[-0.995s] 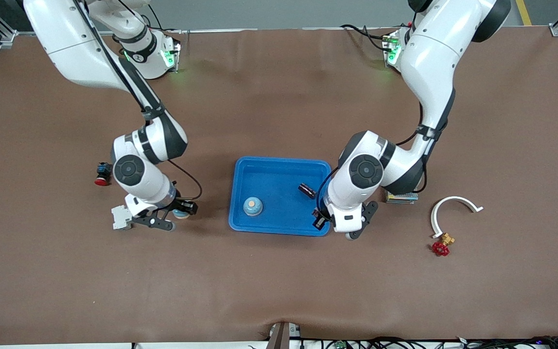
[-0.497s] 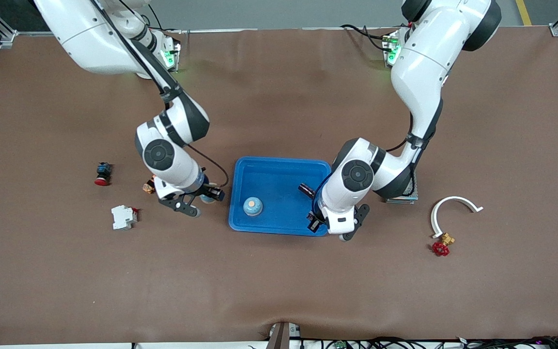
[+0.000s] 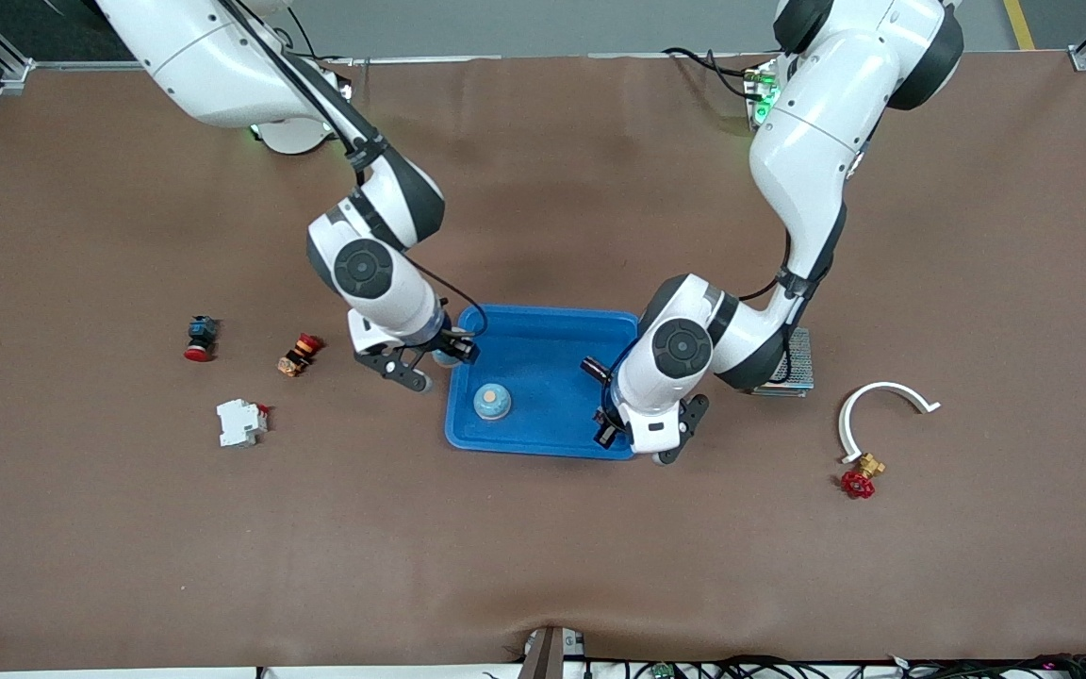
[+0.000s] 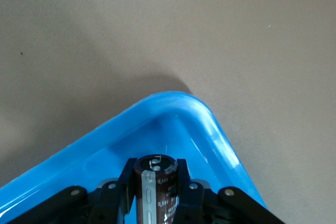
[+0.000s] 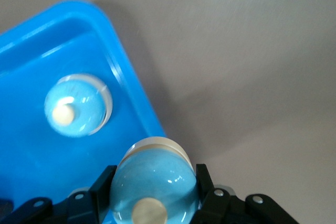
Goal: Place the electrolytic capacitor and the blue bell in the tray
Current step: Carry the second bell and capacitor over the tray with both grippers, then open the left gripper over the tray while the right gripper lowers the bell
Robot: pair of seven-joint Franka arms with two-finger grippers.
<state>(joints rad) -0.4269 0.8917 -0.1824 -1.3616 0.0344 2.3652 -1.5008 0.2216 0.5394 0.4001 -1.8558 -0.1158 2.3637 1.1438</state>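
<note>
Both pincers now over tray (image 3: 543, 325) w/ bell (image 5: 153, 178), capacitor (image 4: 156, 188).

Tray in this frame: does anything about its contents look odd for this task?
One oddity: the tray already holds a blue bell, while the right claw carries a second bell over its rim. The left claw grips the capacitor over a tray corner.

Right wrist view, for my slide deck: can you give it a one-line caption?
Right gripper holds a blue bell above the tray rim, with another bell already inside.
</note>
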